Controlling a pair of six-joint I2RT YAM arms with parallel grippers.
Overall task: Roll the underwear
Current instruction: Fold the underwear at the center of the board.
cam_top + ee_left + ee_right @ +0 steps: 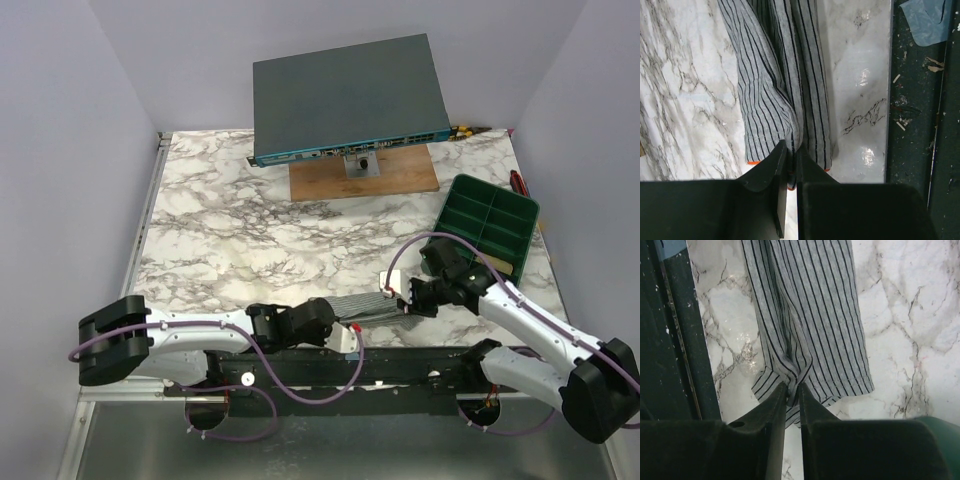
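The grey black-striped fabric underwear (368, 306) lies as a narrow folded band on the white marble-patterned tabletop (250, 240), stretched between the two grippers near the table's front edge. The left gripper (791, 148) is clenched on one end, with the orange-trimmed hem bunched between its fingers. The right gripper (792, 388) pinches the opposite end, where the cloth puckers into the narrow slot between its fingertips. A green plastic compartment tray (490, 222) sits beyond the right gripper.

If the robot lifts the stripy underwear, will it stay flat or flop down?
Probably flop: the stripy underwear puckers into soft folds where the left gripper pinches it. It looks thin, so likely light. Pushed, it would probably crumple rather than slide.
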